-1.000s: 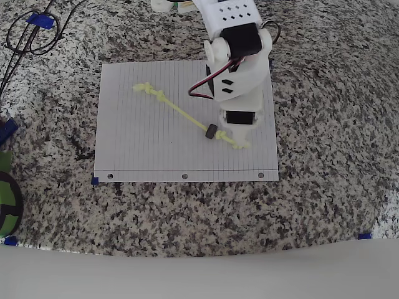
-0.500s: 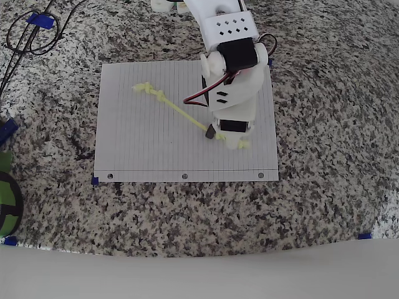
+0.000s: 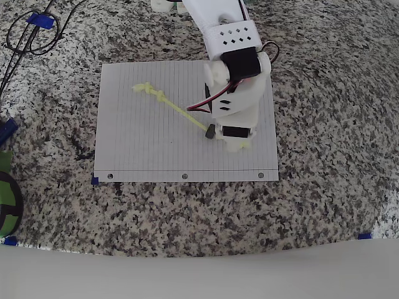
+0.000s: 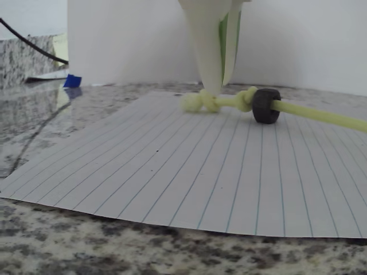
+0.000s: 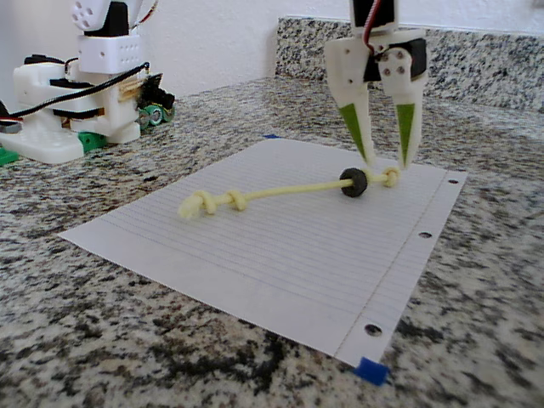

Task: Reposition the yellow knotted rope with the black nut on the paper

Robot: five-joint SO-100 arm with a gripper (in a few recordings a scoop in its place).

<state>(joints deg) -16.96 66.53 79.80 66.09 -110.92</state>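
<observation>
The yellow knotted rope (image 3: 177, 110) lies diagonally on the paper (image 3: 143, 156), from upper left to lower right in the overhead view. The black nut (image 3: 210, 131) is threaded on it close to the lower-right knot. My gripper (image 3: 237, 143) points straight down over that knotted end. In the fixed view the gripper (image 5: 387, 161) is open, one finger on each side of the rope (image 5: 280, 192), just past the nut (image 5: 353, 183). In the wrist view the fingertips (image 4: 211, 86) sit right above the end knot, left of the nut (image 4: 266, 105).
Black cables (image 3: 31, 34) coil on the granite at the upper left of the overhead view. A green and black object (image 3: 6, 199) sits at the left edge. The arm's base (image 5: 76, 110) stands behind the paper (image 5: 297, 246). Blue tape (image 5: 371, 371) marks a paper corner.
The wrist has shifted slightly left and back right above the rope's lower-right end. The rope and nut have stayed in place.
</observation>
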